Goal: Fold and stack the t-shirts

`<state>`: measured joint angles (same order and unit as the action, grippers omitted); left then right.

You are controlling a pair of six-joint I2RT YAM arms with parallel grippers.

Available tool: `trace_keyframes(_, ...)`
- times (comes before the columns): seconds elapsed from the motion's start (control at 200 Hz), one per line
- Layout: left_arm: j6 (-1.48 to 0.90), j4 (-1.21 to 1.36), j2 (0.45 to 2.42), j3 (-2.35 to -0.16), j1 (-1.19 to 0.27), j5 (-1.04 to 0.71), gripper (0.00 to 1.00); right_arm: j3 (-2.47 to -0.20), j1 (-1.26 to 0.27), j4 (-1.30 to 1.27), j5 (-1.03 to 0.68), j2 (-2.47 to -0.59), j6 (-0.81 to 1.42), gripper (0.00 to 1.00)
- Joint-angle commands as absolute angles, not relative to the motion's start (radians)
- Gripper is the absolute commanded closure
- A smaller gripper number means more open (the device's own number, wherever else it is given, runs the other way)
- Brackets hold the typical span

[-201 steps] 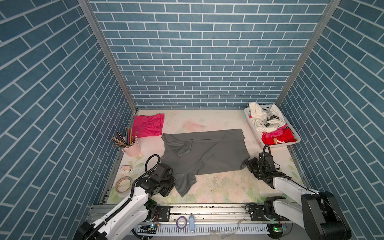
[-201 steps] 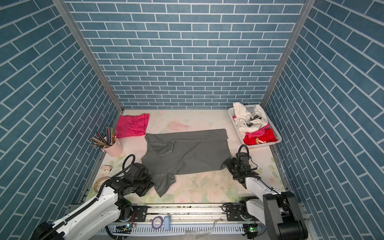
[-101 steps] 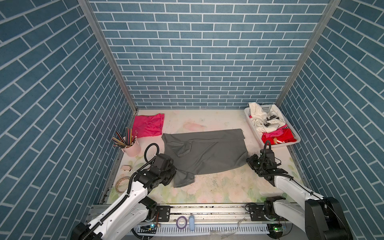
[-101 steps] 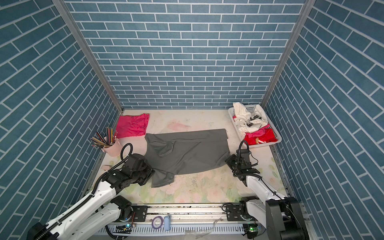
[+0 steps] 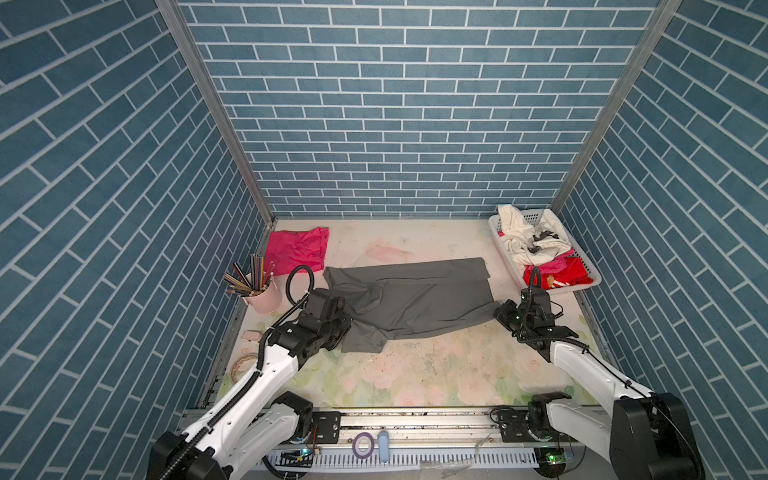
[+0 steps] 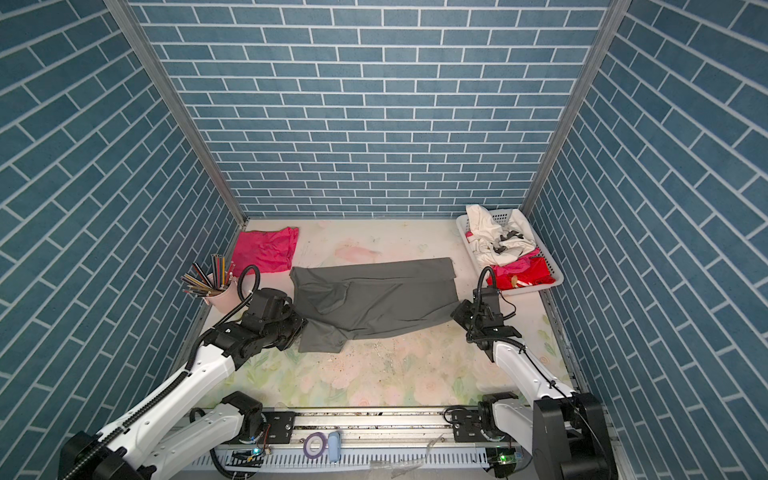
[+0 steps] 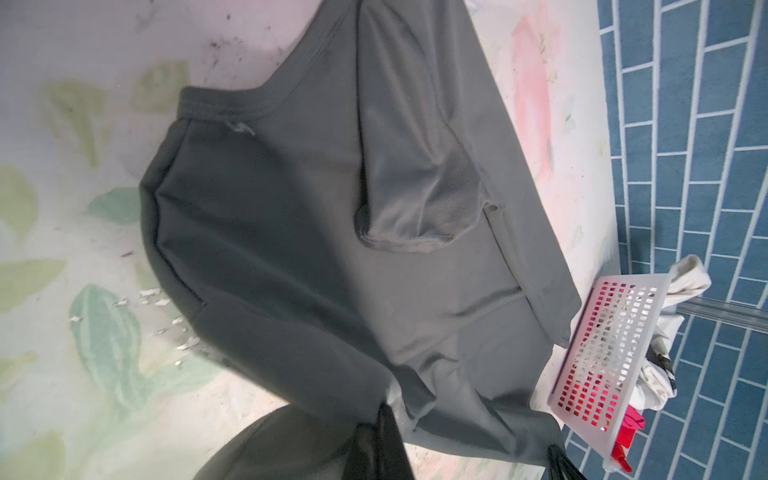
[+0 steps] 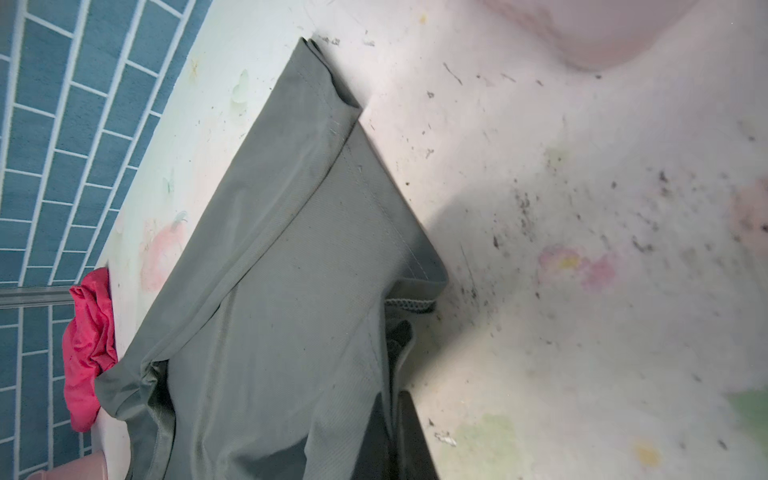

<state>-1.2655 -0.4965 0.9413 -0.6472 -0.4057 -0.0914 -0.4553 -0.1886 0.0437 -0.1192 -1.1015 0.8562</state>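
Left jaws closed on the near-left edge of the large dark grey smooth-knit t-shirt (image 5: 415, 299), right jaws closed on its hemmed right corner; it lies creased mid-surface (image 5: 415, 374). Only wrist views show ribbed collar and hem stitching; top views show the hot pink cloth t-shirt (image 5: 297, 251), far-left corner.

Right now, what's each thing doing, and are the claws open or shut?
grey t-shirt, partly folded, near edge pinched at both ends.
pink t-shirt, lying flat, far left corner.
basket, holding crumpled clothes.
pencil cup, upright, full of pencils.
left gripper, shut on grey t-shirt.
right gripper, shut on grey t-shirt.
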Motion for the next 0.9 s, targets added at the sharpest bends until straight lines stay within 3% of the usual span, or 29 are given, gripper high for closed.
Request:
trace_keyframes(0.0,-1.198,-0.45,0.977,-0.686,-0.376,-0.101,1.0,-0.495,-0.186,0.08,-0.101,-1.142,0.807,1.0)
trace_keyframes(0.18,-1.164,-0.411,1.04,-0.722,-0.344,-0.137,1.0,-0.541,-0.184,0.136,-0.106,-1.18,0.79,1.0)
trace_keyframes(0.36,-1.131,-0.437,1.053,-0.743,-0.339,-0.135,1.0,-0.492,-0.184,0.194,-0.083,-1.079,0.786,1.0)
trace_keyframes(0.655,-1.173,-0.498,0.911,-0.657,-0.338,-0.135,1.0,-0.314,-0.183,0.276,-0.067,-0.857,0.813,1.0)
trace_keyframes(0.89,-1.182,-0.581,0.788,-0.622,-0.318,-0.11,1.0,-0.334,-0.171,0.363,-0.04,-0.825,0.776,1.0)
